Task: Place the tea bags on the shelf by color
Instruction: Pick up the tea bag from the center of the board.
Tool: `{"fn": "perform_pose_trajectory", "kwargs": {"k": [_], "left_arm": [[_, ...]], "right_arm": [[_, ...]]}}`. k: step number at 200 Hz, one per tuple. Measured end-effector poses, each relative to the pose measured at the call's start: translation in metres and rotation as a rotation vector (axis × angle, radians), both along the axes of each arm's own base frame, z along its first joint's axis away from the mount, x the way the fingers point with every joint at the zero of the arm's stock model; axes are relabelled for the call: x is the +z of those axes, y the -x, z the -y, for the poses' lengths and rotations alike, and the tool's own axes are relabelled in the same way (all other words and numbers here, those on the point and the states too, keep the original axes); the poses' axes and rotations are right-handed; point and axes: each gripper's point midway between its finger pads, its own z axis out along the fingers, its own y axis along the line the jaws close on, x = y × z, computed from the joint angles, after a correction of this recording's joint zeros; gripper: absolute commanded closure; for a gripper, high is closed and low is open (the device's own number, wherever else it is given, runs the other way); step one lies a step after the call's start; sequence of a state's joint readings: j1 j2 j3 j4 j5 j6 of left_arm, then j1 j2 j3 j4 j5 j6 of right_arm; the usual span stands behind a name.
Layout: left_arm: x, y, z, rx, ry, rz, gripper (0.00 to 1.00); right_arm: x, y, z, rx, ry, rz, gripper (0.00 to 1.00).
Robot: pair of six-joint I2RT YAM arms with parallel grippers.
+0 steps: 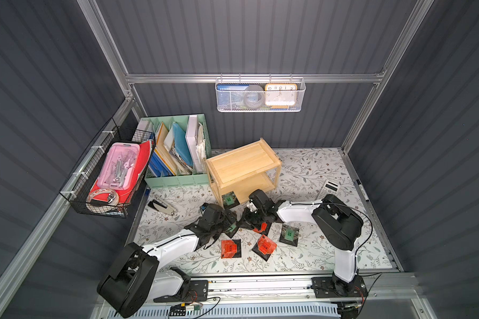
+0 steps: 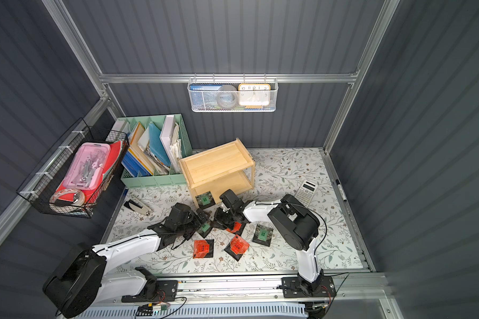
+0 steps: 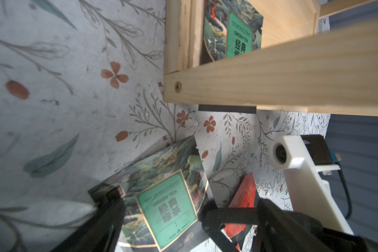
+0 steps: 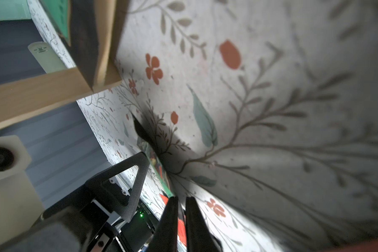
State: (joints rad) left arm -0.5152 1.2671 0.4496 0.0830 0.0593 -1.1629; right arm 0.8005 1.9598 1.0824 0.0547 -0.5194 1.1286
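Observation:
The light wooden shelf (image 1: 241, 163) stands at the back middle, with one green tea bag (image 1: 229, 199) at the front edge of its lower board. My left gripper (image 3: 162, 203) is open and straddles a second green tea bag (image 3: 166, 205) lying on the mat. Close beside it, my right gripper (image 4: 181, 199) is closing on the edge of the same green tea bag, and an orange-red tea bag (image 4: 181, 227) shows under the arm in a top view (image 1: 262, 227). Two more orange-red tea bags (image 1: 230, 248) (image 1: 266, 245) and a third green tea bag (image 1: 289, 234) lie flat nearer the front.
A mint-green file organizer (image 1: 177, 154) stands left of the shelf, and a black wire basket (image 1: 108, 176) hangs on the left wall. A stapler (image 1: 163, 205) lies at the left, a calculator (image 1: 328, 187) and a pen (image 1: 361, 190) at the right.

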Motion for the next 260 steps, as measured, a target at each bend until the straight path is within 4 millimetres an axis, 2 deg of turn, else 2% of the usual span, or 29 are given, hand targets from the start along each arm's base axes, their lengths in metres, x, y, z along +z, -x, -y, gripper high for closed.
{"fn": "perform_pose_trajectory", "kwargs": {"k": [23, 86, 150, 214, 260], "left_arm": [[0.0, 0.0, 0.0, 0.001, 0.002, -0.001, 0.0], [0.003, 0.005, -0.004, 0.003, -0.013, -0.023, 0.0], [0.045, 0.0, -0.007, 0.02, -0.002, 0.044, 0.0], [0.06, 0.017, -0.023, 0.042, -0.027, 0.055, 0.0], [0.065, 0.029, -0.033, 0.051, -0.042, 0.048, 0.0]], "right_arm": [[-0.003, 0.0, 0.0, 0.003, 0.0, 0.003, 1.0], [-0.001, 0.002, 0.006, 0.027, 0.014, 0.03, 1.0], [0.043, 0.0, 0.03, 0.046, -0.034, 0.15, 1.0], [0.072, 0.008, 0.061, 0.04, -0.062, 0.232, 1.0], [0.099, -0.01, 0.087, -0.042, -0.089, 0.3, 1.0]]}}
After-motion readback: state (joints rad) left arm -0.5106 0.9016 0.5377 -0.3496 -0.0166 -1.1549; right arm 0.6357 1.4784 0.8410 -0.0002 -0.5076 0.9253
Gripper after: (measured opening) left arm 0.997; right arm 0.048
